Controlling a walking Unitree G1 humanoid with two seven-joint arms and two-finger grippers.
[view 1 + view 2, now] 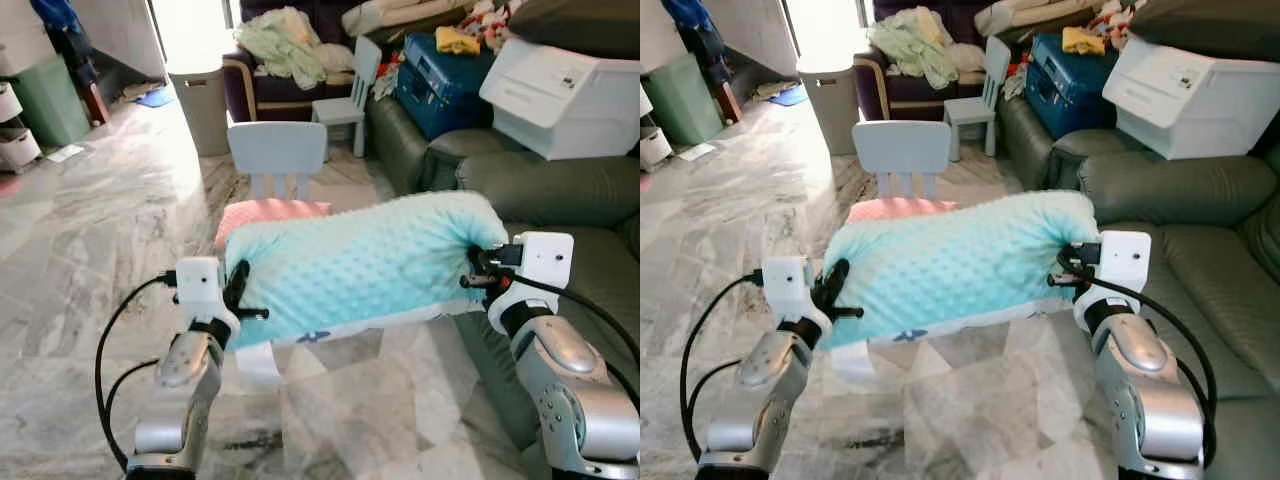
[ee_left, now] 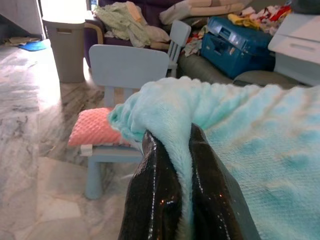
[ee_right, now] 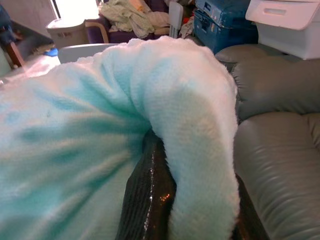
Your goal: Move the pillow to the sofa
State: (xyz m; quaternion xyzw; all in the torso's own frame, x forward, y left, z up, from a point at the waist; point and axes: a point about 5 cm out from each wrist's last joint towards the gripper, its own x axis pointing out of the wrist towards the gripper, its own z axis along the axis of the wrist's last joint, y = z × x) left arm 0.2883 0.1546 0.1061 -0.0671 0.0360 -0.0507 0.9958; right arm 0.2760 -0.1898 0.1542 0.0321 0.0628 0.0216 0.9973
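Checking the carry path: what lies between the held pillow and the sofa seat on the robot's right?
Nothing: in the right eye view the pillow, clamped at each end by the left tool and right tool, hangs right beside the bare sofa seat.

The pillow [image 1: 365, 265] is mint green, with a soft fabric covered in small raised dots. It is long and plump, with a white edge and a small dark blue mark along its lower side. It hangs in the air, almost level, the right end a little higher than the left. Each short end is pinched, and the fabric folds there. The sofa [image 1: 590, 215] is dark grey-green leather and stands just to the right of the pillow. Its near seat cushion is bare, and the pillow is apart from it.
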